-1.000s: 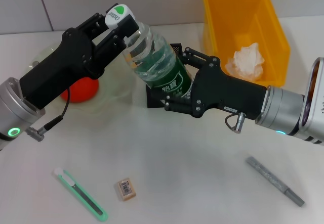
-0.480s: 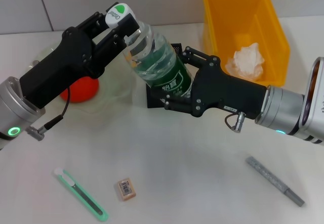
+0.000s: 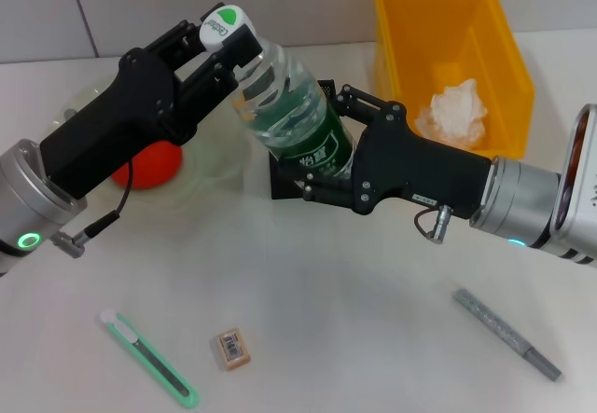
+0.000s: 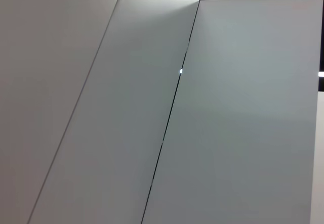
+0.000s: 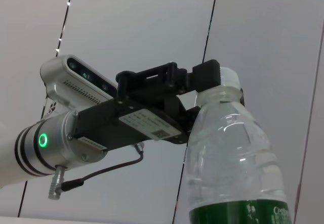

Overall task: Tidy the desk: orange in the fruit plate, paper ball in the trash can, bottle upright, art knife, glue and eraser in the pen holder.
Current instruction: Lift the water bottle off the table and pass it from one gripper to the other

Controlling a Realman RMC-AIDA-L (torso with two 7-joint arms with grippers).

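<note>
We are still working on the bottle, and over the last second we have been tipping it a little nearer to upright: its cap has risen and shifted slightly right. It is leaning left, held off the table in front of the pen holder, so this step is not finished.

The trash can at the far right is already holding the paper ball. The fruit plate at the far left is holding the orange.

Our right gripper is staying clamped on the bottle's labelled body. Our left gripper is staying clamped at its cap.

The glue at the near right, the knife and the eraser at the near left are waiting on the table.
</note>
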